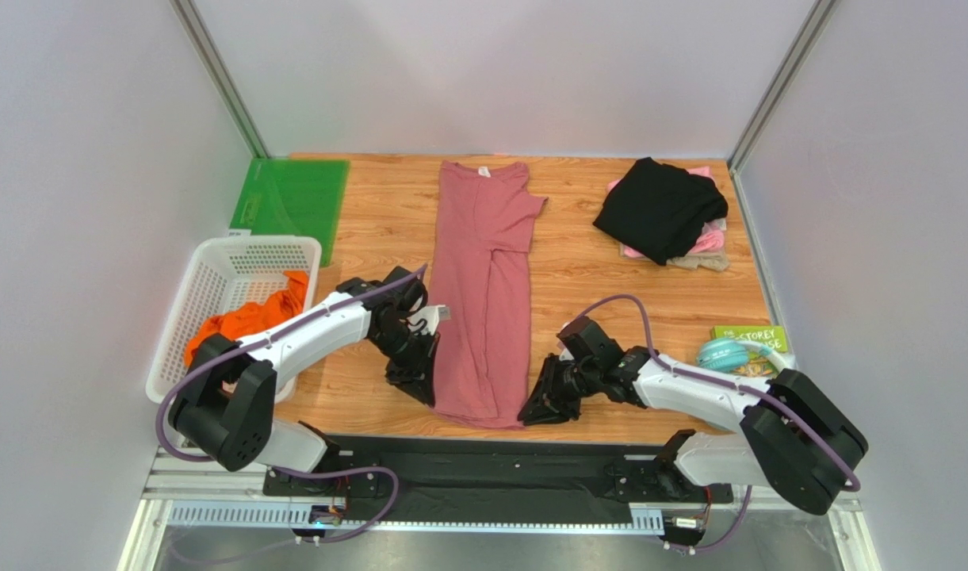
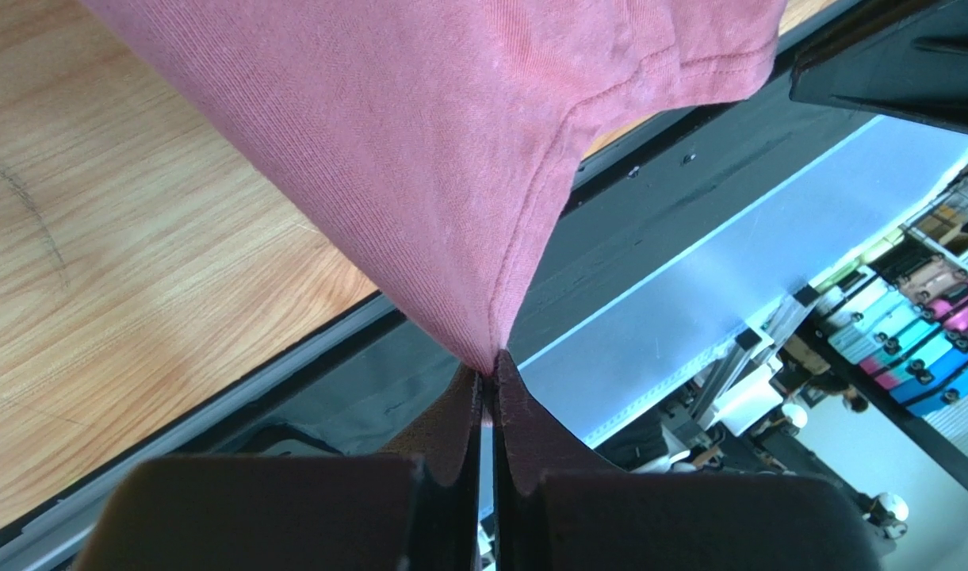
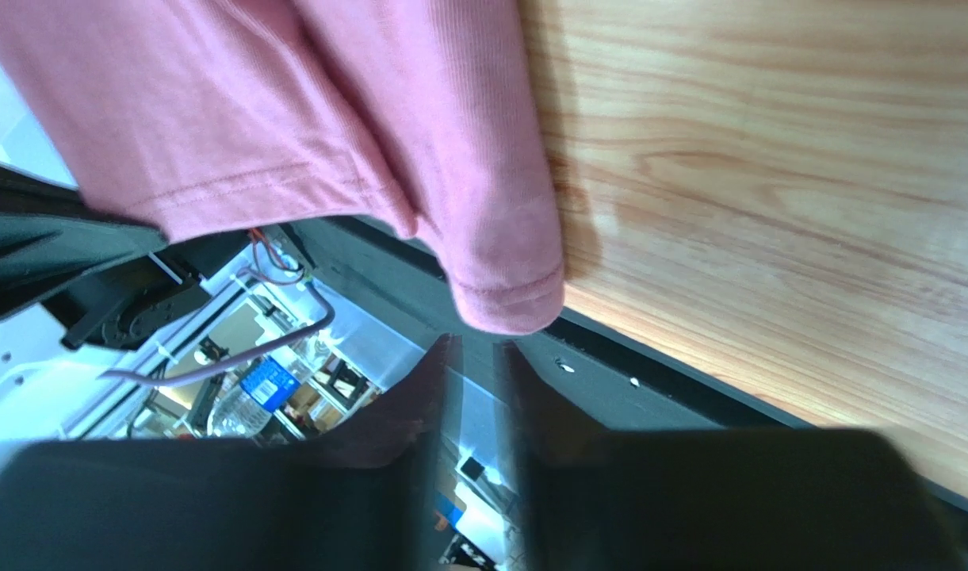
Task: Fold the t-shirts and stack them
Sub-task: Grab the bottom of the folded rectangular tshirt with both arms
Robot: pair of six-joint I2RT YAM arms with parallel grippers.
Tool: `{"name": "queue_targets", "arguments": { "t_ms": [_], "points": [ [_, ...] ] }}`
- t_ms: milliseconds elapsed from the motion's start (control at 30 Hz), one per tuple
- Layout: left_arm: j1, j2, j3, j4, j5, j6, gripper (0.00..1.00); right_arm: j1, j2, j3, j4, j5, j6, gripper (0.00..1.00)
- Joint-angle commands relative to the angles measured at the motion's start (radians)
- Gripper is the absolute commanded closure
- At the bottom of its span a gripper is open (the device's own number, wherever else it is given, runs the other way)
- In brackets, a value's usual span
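1. Dusty-rose t-shirt [image 1: 483, 297]: folded lengthwise into a long narrow strip, lying flat down the middle of the table [image 1: 596, 297]. The collar, with its white label [image 1: 481, 173], is at the far edge, and one short sleeve sticks out to the right. The hem reaches the near edge between the two grippers.
2. Left gripper [image 2: 491, 378]: at the near left corner of the rose shirt's hem. Its fingers [image 2: 459, 416] are pressed together on a pinch of the cloth, which rises from them in a taut cone.
3. Right gripper [image 3: 474, 351]: at the near right corner of the same hem. Its fingers [image 3: 417, 393] stand a narrow gap apart. The rounded hem corner sits just beyond the tips, not between them, so nothing is gripped.
4. Black t-shirt [image 1: 659, 208]: loosely folded, on top of a small heap at the far right of the table.
5. Pale pink t-shirt [image 1: 705, 238]: under the black one, its edges showing at the right side of the heap.
6. Orange t-shirt [image 1: 244, 321]: crumpled in the near part of the basket.
7. White mesh basket [image 1: 232, 256]: at the left edge of the table, beside the left arm.
8. Green board [image 1: 292, 196]: flat in the far left corner.
9. Green book [image 1: 750, 339] with a teal object [image 1: 724, 353] on it: at the right edge, beside the right arm.
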Motion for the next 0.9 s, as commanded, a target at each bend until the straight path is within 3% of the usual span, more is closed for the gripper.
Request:
{"name": "queue_targets", "arguments": {
  "t_ms": [0,100,233,467,633,867],
  "points": [
    [0.002,-0.016,-0.023,-0.013,0.027,0.014,1.0,0.007,0.034,0.011,-0.037,0.012,-0.053,0.51],
    [0.002,-0.025,-0.029,-0.007,0.033,0.011,1.0,0.007,0.035,0.008,-0.044,0.019,-0.068,0.36],
    [0.002,-0.028,-0.039,-0.002,0.038,0.011,1.0,0.005,0.05,0.006,-0.035,0.027,-0.074,0.32],
    [0.002,-0.031,-0.043,0.004,0.042,0.011,1.0,0.005,0.142,0.006,0.067,0.013,-0.056,0.49],
    [0.002,-0.03,-0.048,0.008,0.041,0.011,1.0,0.005,0.208,0.0,0.148,-0.004,-0.037,0.55],
    [0.002,-0.029,-0.054,0.018,0.042,0.011,1.0,0.005,0.212,-0.02,0.183,-0.01,-0.02,0.71]
  ]
}}
